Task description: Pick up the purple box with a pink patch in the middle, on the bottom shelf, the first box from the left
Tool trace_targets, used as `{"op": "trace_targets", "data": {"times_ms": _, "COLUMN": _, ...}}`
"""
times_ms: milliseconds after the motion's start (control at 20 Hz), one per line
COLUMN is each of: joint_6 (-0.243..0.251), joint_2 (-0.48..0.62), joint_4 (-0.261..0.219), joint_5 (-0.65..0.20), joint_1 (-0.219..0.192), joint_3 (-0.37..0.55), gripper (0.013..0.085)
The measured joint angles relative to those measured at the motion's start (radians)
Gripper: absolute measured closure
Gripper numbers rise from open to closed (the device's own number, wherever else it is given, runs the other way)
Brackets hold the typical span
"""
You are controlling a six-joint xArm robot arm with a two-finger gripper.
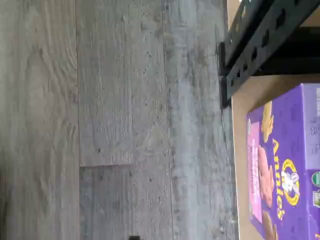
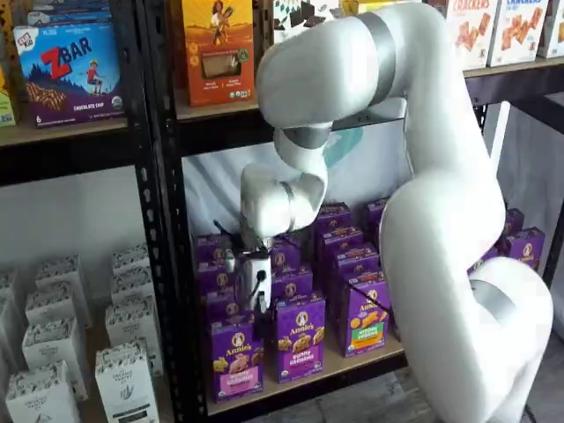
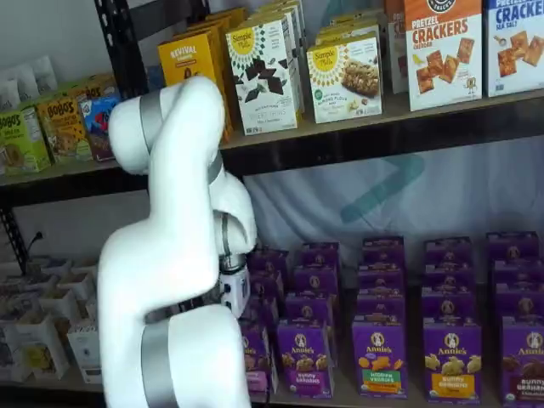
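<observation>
Hanging over the floor in front of the bottom shelf (image 2: 304, 379), the hand (image 2: 255, 284) (finger state cannot be told) is facing the upright purple box (image 2: 235, 357), sitting at its six o'clock.

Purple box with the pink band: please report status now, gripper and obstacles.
Gripper out in front of the front row, fingers hidden, state unclear. Purple box upright on the bottom shelf, not grasped. Like purple carton close beside it.

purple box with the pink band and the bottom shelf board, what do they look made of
The purple box looks like printed paperboard with a slight sheen, given its crisp folded edges. The bottom shelf board looks like matte tan particleboard or plywood, though which is unclear, fronted by a black metal rail.
</observation>
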Motion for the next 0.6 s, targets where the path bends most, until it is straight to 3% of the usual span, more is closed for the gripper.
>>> {"op": "trace_targets", "data": {"times_ms": 200, "joint_6": 0.044, "joint_2": 0.002, "joint_4": -0.042, "joint_5": -0.096, "joint_1": 0.01, "joint_3": 0.022, "gripper": 0.013}}
{"op": "trace_targets", "data": {"times_ms": 600, "joint_6": 0.044, "joint_2": 0.017, "joint_4": -0.029, "joint_5": -0.151, "joint_1": 0.022, "joint_3": 0.016, "gripper": 0.013}}
